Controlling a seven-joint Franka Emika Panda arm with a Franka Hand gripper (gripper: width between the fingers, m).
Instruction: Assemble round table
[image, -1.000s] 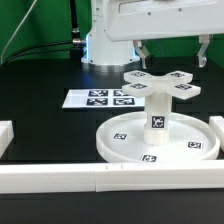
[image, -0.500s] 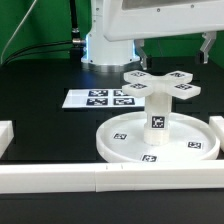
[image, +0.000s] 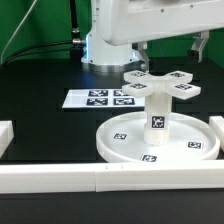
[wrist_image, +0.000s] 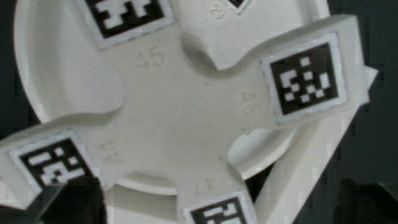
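1. The gripper hangs spread and released, holding nothing, directly above the cross-shaped piece.
2. Beneath it, that piece caps the upright post, probably seated.
3. Lowest, the round disc carries the post.

You can't see the gripper whole: the exterior view's upper edge cuts it, and the wrist view blurs the cross piece.

Black tabletop, white border rails, green backdrop
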